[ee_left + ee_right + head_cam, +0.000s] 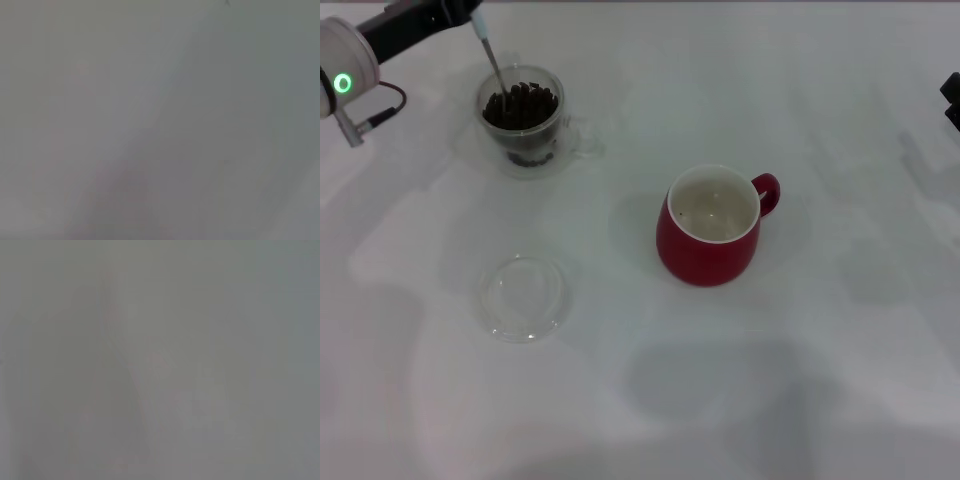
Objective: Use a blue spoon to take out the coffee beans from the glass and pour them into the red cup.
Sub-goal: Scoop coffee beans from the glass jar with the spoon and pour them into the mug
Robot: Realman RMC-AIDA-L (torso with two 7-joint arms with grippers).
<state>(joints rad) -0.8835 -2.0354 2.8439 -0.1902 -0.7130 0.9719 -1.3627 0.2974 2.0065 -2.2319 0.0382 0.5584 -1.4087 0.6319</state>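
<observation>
Standing in dark coffee beans [523, 103], blue spoon [492, 62]; left hand grips its handle.

Looks like a lab or test bench, not a home: plain white tabletop [800, 380] fills the head view, no walls or furnishings visible. Only staged props on it: glass [523, 122] of coffee beans [522, 104], red cup [712, 226], clear dish [524, 297].
</observation>
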